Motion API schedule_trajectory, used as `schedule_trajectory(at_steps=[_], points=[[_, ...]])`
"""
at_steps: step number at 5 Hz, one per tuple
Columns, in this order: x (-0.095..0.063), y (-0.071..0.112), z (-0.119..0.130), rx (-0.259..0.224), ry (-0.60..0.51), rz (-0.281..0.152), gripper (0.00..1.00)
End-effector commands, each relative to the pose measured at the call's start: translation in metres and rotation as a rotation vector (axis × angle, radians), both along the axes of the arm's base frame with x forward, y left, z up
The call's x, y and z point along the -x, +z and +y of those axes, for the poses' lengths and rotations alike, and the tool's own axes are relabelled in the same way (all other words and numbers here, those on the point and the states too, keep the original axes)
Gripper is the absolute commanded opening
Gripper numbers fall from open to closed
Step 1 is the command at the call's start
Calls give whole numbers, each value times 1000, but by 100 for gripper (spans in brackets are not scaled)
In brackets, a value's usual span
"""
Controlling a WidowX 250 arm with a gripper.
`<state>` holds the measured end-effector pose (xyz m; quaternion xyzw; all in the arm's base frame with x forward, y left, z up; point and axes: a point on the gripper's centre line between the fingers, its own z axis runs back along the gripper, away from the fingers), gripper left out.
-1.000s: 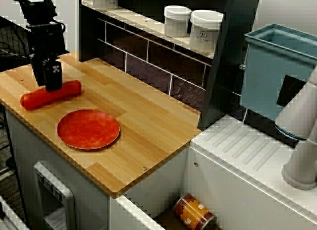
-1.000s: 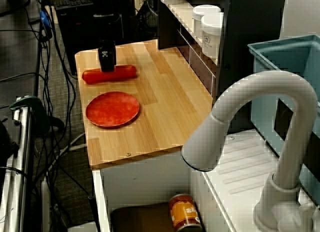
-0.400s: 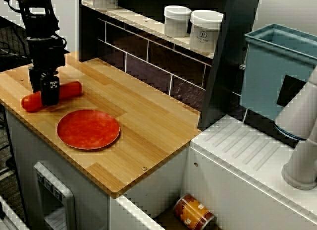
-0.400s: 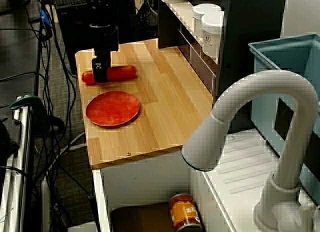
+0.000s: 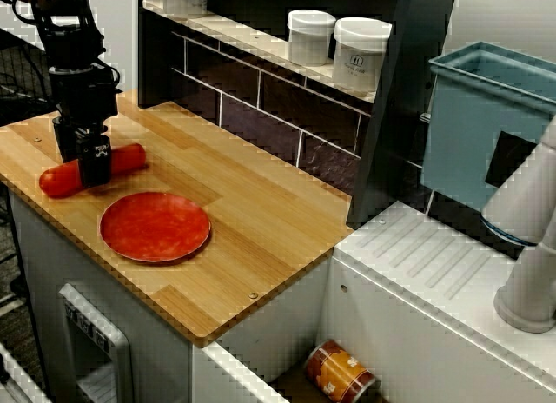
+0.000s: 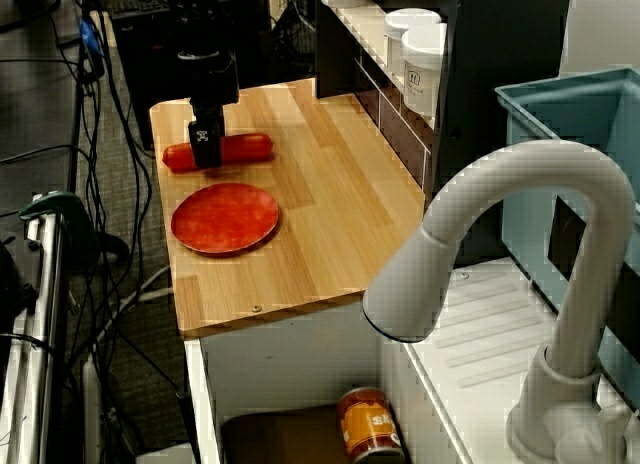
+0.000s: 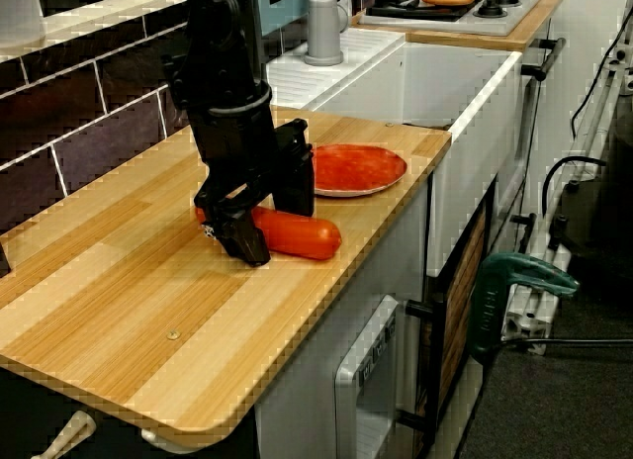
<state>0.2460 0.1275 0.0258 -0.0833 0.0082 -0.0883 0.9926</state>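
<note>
Fingers of the black gripper are clenched on a red sausage, one on each long side, near its middle. The sausage is down at the surface of the wooden counter.

In the view facing the tiled wall, the sausage runs from 8 o'clock to 2 o'clock. It sits near the left end of the counter, close to the front edge. A round red plate rests at 4 o'clock from the gripper, just beside the sausage but not touching it. Two white jars stand on the shelf above the tiles, at 2 o'clock and well apart from the gripper. A teal bin is at 3 o'clock, beyond the dark post. An orange can lies on its side in the sink below the counter, at 4 o'clock.

In the view over the sink, a white faucet fills the foreground. In the low view from the counter's end, a green clamp shows at 4 o'clock from the gripper, well apart from it.
</note>
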Motion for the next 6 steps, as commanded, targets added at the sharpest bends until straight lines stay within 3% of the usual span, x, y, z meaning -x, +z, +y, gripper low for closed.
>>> schedule_trajectory(at_steps=[1,2,3,4,5,6], points=[[-18,-10,4,-80,73,-49,100],[-20,-11,6,-67,57,-31,0],[-15,5,7,-34,41,-12,0],[-10,38,9,18,-5,33,0],[-4,56,2,115,-60,71,0],[3,68,-17,128,-111,37,0]])
